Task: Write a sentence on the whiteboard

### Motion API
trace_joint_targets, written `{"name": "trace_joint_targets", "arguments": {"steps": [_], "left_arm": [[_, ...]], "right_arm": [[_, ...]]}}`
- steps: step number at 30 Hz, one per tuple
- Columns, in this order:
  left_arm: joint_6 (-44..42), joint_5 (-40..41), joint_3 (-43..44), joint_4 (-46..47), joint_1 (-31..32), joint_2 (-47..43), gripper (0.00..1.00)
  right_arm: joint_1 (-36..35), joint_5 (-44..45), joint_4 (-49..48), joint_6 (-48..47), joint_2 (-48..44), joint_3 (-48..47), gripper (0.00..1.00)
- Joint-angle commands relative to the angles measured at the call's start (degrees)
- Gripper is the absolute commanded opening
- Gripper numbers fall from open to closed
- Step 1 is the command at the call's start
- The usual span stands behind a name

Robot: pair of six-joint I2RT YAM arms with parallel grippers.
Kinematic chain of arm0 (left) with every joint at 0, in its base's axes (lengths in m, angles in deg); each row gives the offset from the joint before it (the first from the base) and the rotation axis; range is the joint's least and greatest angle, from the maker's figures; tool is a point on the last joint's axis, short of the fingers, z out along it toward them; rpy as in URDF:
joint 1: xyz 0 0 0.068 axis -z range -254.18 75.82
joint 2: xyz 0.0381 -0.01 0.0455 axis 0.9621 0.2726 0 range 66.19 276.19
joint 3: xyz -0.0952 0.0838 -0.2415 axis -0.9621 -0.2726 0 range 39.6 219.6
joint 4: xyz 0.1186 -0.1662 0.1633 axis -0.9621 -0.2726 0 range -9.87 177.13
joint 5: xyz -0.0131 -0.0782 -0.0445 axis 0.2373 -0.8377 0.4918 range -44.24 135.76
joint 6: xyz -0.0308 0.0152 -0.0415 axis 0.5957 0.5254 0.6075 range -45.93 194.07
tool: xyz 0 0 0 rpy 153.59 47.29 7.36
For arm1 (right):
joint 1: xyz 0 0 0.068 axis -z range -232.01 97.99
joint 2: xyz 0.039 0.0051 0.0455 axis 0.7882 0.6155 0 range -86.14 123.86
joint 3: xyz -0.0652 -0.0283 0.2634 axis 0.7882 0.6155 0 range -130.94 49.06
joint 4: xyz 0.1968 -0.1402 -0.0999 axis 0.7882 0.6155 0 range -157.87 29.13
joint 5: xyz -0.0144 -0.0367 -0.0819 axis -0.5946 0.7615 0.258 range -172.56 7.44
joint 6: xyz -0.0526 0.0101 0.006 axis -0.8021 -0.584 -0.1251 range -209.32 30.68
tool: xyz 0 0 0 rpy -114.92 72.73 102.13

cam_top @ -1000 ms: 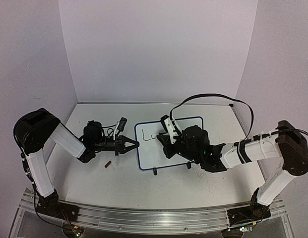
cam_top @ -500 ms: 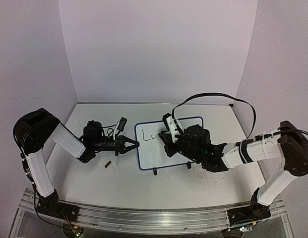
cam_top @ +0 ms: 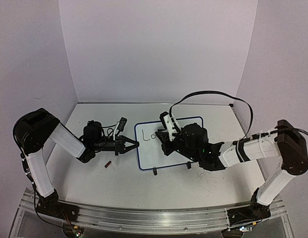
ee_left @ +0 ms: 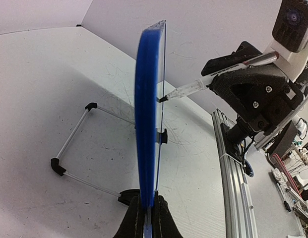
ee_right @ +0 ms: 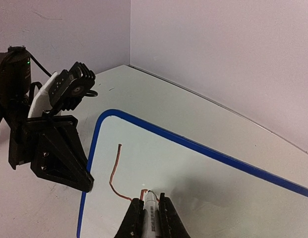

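Observation:
The whiteboard [cam_top: 150, 152], white with a blue rim, stands tilted on the table. My left gripper [cam_top: 136, 145] is shut on its left edge; in the left wrist view [ee_left: 147, 218] the board [ee_left: 148, 114] shows edge-on between the fingers. My right gripper [cam_top: 164, 136] is shut on a marker [ee_right: 152, 214] whose tip touches the board [ee_right: 203, 163]. The sentence [ee_right: 115, 171] is one tall "L" stroke plus a small stroke at the tip, in thin reddish-brown ink. It also shows in the top view [cam_top: 144, 134]. The marker [ee_left: 193, 88] shows in the left wrist view too.
The board's two black feet [cam_top: 154, 172] rest on the scuffed white table [cam_top: 193, 188]. A small brown cap-like piece [cam_top: 108, 164] lies left of the board. Its wire stand [ee_left: 69, 148] shows behind it. Walls close the back and both sides.
My right gripper has shifted a little left and back across the board with the marker. The left arm and the board have not moved.

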Motion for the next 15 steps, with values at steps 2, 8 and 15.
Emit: {"name": "trace_joint_targets", "arguments": {"steps": [2, 8, 15], "left_arm": [[-1.6, -0.6, -0.4, 0.0, 0.0, -2.4, 0.0], [-1.7, -0.5, -0.5, -0.1, 0.0, -2.4, 0.0], [-1.7, -0.3, -0.8, -0.3, 0.0, -2.4, 0.0]], "right_arm": [[0.3, -0.3, -1.6, 0.9, 2.0, -2.2, 0.0], [0.4, -0.6, -0.9, 1.6, 0.1, -1.2, 0.0], [1.0, -3.0, -1.1, 1.5, -8.2, 2.3, 0.0]]}}
